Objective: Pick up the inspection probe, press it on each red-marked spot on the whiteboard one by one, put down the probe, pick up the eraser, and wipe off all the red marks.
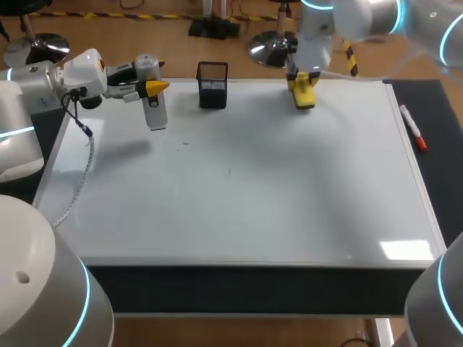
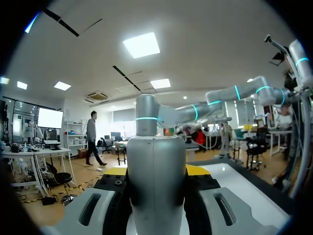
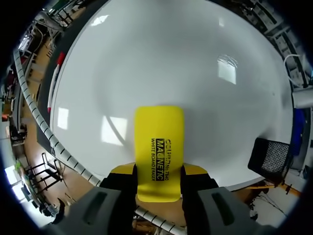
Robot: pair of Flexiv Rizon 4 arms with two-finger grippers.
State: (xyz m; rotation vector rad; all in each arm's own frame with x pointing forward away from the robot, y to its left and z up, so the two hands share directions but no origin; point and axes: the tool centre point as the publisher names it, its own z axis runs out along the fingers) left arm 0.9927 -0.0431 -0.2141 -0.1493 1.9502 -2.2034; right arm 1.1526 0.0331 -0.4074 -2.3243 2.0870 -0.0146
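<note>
Whiteboard (image 1: 246, 181) seen from above. Left pincer (image 1: 153, 86) clamps the grey probe (image 1: 155, 116) over its far left corner. Right pincer (image 1: 302, 81) grips the yellow eraser (image 1: 304, 98) at the far edge.

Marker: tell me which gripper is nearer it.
Right. The right gripper is near the board's far edge, toward the marker; the left gripper is across the board, beyond the basket.

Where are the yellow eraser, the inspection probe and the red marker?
yellow eraser (image 3: 159, 147): right wrist view, middle of its printed face.
inspection probe (image 1: 155, 112): head view, lower part of its pale body.
red marker (image 1: 414, 129): head view, middle of its barrel.
</note>
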